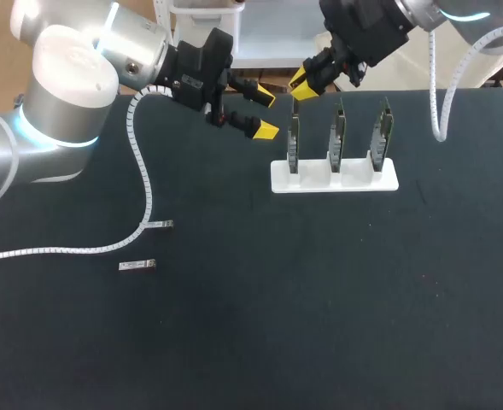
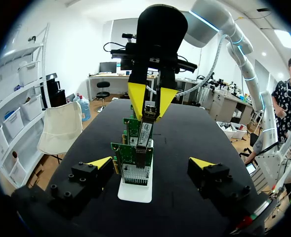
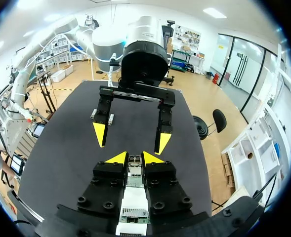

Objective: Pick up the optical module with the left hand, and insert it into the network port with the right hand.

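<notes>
Black table (image 1: 336,325) surface runs across the whole head view. At your far left a white ribbed cable sleeve (image 1: 144,184) trails over it from the left arm. Two loose modules (image 1: 137,266) lie flat beside the sleeve, one near its end and the other a little nearer to you, apart from each other and well away from everything else.

Your left hand (image 1: 266,114) hangs above the table just left of the card holder, released, its yellow-tipped fingers spread wide with nothing between them. In its own wrist view the fingers stand on either side of the row of cards without touching them.

Just right of it, your right hand (image 1: 303,85) comes in from the far right corner and sits directly over the leftmost network card (image 1: 294,141). It is clenched on the optical module (image 2: 145,131), both yellow tips pressing it from two sides. The module stands upright, its lower end down against the top edge of that card. How deep it sits there you cannot tell.

The white holder (image 1: 334,177) stands on the table below both hands, carrying three green cards upright in a row. The middle card (image 1: 339,137) and the right card (image 1: 381,132) stand apart from both hands.
</notes>
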